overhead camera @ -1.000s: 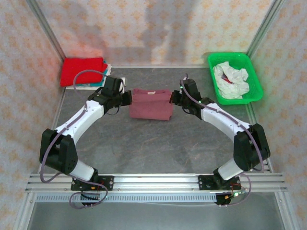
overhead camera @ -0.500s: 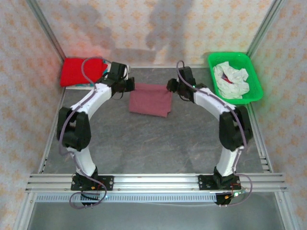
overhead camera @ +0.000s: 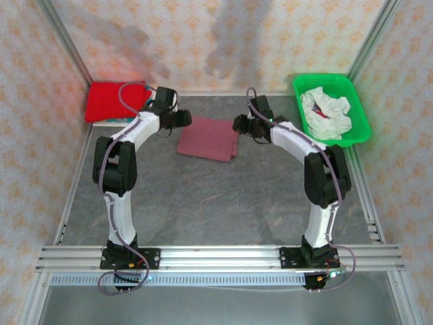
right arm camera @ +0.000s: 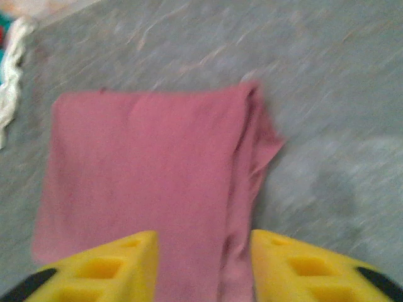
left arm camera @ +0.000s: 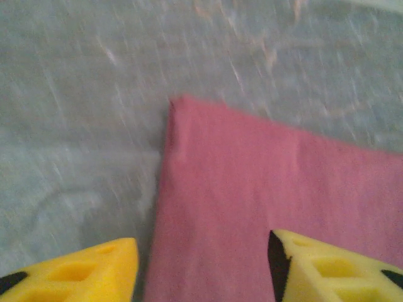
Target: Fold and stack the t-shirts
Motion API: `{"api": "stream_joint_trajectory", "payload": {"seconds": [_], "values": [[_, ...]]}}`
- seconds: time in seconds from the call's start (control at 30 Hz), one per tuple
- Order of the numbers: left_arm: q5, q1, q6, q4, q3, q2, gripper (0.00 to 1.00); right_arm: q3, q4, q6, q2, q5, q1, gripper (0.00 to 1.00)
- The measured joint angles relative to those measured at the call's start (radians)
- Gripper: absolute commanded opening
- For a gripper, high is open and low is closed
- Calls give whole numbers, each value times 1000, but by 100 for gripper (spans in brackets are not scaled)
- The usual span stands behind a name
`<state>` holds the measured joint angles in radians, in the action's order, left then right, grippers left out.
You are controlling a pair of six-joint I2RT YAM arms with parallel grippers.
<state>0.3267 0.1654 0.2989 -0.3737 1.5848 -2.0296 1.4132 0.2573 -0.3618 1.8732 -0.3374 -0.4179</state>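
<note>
**Folded maroon tee lies flat between two parted sets of jaws**

The maroon t-shirt [overhead camera: 208, 137] lies folded into a slightly skewed rectangle on the grey bench [overhead camera: 203, 203], towards the far middle. The left arm [overhead camera: 135, 132] reaches to its far-left corner and the right arm [overhead camera: 291, 139] to its far-right corner.

In the left wrist view the left jaws stand open. One yellow finger [left arm camera: 82, 270] is over bare bench and the other over the cloth, so they straddle the shirt's edge [left arm camera: 264, 182]. Nothing is pinched between them.

In the right wrist view the right jaws are also apart, their fingers [right arm camera: 107, 264] above the shirt [right arm camera: 145, 163], which lies flat with a rumpled fold along one side. Whether any fingertip touches the cloth I cannot tell.

A red t-shirt [overhead camera: 108, 100] lies folded in the far-left corner, well apart from the maroon one. A white t-shirt [overhead camera: 326, 112] sits crumpled in the green basket [overhead camera: 325, 77] at the far right
</note>
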Motion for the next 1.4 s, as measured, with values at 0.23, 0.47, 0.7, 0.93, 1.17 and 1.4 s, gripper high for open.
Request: {"api": "stream_joint_trajectory", "payload": {"seconds": [0.23, 0.47, 0.7, 0.93, 1.17, 1.4], "values": [[97, 35, 20, 141, -146, -5, 44, -129, -175, -70, 10, -143, -97, 17], [119, 35, 52, 272, -285, -12, 44, -133, -248, -89, 144, -131, -83, 16], [120, 45, 102, 422, -479, 85, 45, -246, -365, -103, 135, -127, -81, 15], [111, 117, 182, 401, -695, 284, 63, -394, -356, -140, 6, -135, -90, 21], [56, 64, 235, 269, -686, 436, 78, -301, -181, -180, -74, -31, -82, 52], [63, 7, 225, 237, -549, 294, 78, -103, -92, -159, 21, -8, -19, 64]]}}
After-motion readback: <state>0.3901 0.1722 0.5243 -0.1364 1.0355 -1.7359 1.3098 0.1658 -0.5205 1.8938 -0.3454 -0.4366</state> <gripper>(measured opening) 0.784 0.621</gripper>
